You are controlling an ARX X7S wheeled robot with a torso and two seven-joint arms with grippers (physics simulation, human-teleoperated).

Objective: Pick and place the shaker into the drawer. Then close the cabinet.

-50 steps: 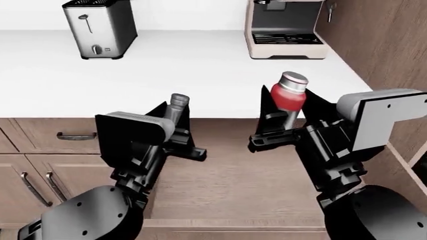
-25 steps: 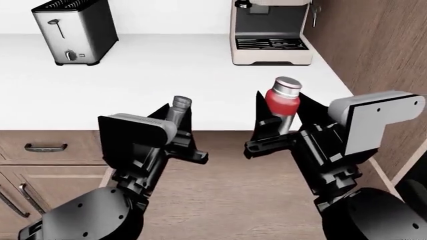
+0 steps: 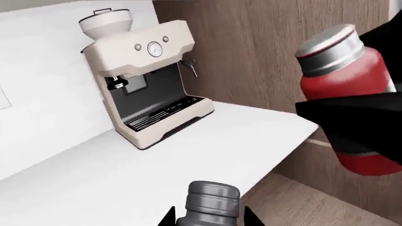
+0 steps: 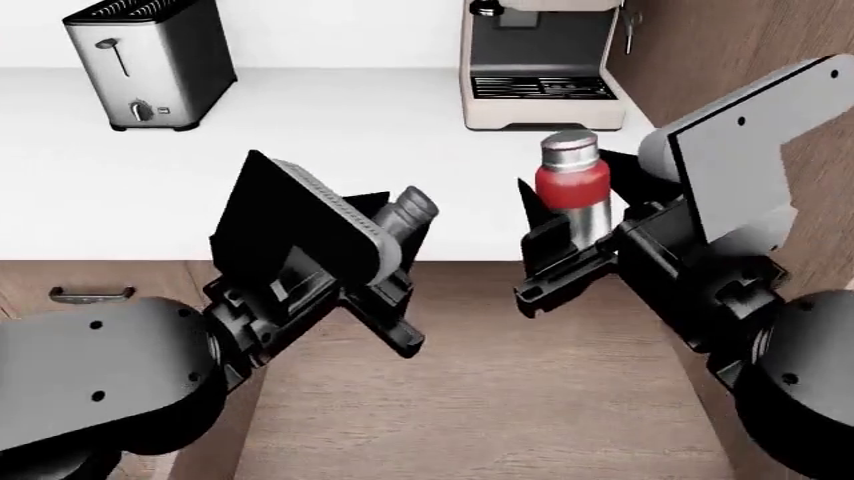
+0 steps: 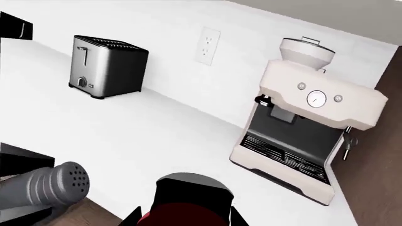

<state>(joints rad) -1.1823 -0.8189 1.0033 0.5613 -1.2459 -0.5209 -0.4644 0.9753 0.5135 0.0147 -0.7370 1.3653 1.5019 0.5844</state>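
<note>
Small red cylindrical shaker with a silvery metal cap (image 4: 573, 178) held upright above the open light-brown wooden drawer (image 4: 507, 400), clamped in the right tool (image 4: 567, 255), its base hidden behind the black fingers (image 4: 550, 262). Dark grey cylinder with a narrower neck (image 4: 404, 214) gripped tilted in the left tool (image 4: 387, 300), mostly buried behind that arm's black housing. Drawer front and handle cut off below the head view; cream espresso machine (image 4: 541, 65) and silver toaster (image 4: 151, 62) far back on the white worktop (image 4: 334, 150).

White counter (image 4: 334, 150): toaster (image 4: 150, 62) far left, espresso machine (image 4: 541, 62) far right.
</note>
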